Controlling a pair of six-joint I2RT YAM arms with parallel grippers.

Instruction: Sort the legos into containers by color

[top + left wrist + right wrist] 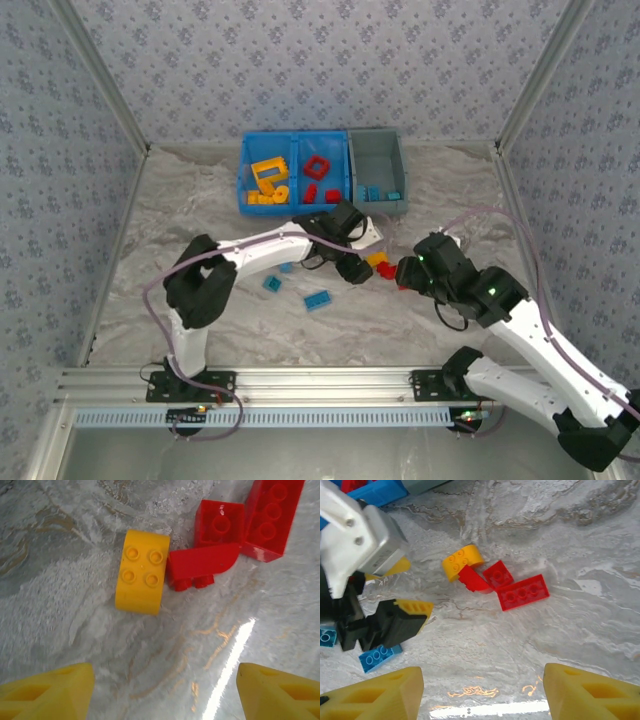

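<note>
containers (375, 160) at back, legos (318, 299) before (some inside)

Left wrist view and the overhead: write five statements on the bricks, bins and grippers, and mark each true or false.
1. The yellow brick lies against a curved red brick. True.
2. The left gripper is shut on the yellow brick. False: its jaws stand open and empty, and the brick lies on the table ahead of them.
3. The grey bin holds blue bricks. True.
4. Every blue brick is binned. False: loose blue bricks lie on the table.
5. The middle blue bin holds red bricks. True.
</note>
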